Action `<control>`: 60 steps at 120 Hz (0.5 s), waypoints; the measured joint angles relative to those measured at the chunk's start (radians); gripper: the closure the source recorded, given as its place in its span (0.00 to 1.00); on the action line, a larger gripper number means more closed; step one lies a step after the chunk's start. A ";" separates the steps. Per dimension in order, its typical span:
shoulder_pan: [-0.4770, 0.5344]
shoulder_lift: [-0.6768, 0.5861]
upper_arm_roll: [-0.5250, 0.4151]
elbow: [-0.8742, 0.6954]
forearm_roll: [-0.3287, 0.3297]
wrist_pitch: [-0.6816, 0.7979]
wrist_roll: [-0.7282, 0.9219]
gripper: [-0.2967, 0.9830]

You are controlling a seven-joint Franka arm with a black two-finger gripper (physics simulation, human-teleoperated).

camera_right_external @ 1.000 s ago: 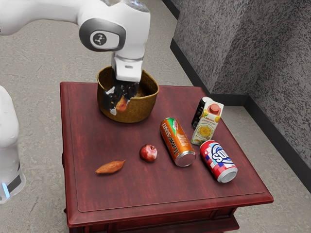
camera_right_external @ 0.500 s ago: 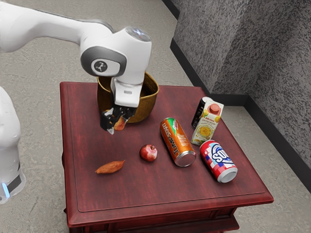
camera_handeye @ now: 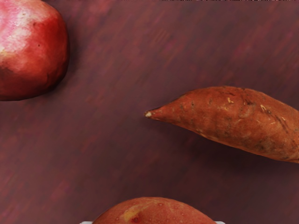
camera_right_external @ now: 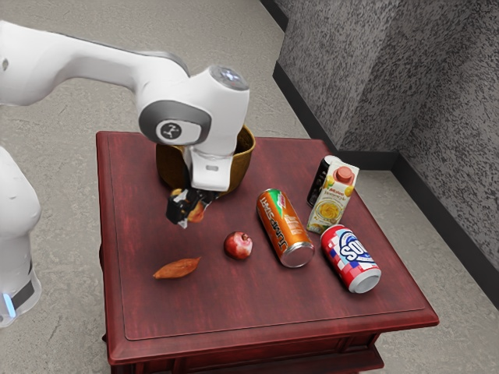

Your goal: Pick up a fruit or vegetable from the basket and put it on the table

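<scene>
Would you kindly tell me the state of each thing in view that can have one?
Gripper, closed on the orange-red fruit
The orange-red fruit, held
Basket, upright, open-topped
Carton, upright, cap on
Black can, upright
Orange can, on its side
Red-and-blue can, on its side
Sweet potato, lying on the table
Round red fruit, resting there too

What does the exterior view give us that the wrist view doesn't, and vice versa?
Exterior view: arm, basket, orange can, red-white-blue can, juice carton, dark can behind it.

Wrist view: close surface detail, namely the pale tip of the sweet potato and a yellow patch on the held fruit.

Both: that held fruit, sweet potato, red fruit, table, and the pincer, as fingertip slivers in the wrist view.
</scene>
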 joint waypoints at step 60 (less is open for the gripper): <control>0.043 0.039 0.167 0.295 -0.002 -0.146 0.021 0.24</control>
